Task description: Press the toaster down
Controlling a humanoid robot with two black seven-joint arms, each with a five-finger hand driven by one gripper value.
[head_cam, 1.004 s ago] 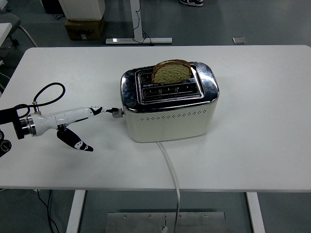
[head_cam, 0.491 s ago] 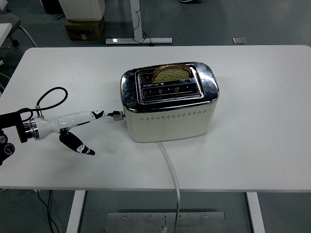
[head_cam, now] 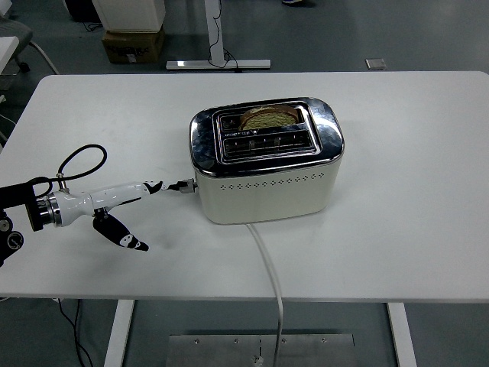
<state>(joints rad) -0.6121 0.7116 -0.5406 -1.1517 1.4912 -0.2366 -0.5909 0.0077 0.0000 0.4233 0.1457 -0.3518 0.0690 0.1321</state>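
White tabletop (head_cam: 412, 153): toaster (head_cam: 267, 162) at centre, bread (head_cam: 269, 117) sunk low in its slot. Left hand (head_cam: 114, 202) at 9 o'clock, fingers spread, gripping nothing, one fingertip on lever (head_cam: 185, 185). Step judged: pressing; next, push until latched.

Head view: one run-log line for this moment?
left hand: fingertip on toaster lever | bread: sunk in rear slot | right hand: out of view

Bright, even overhead light; sharp focus.
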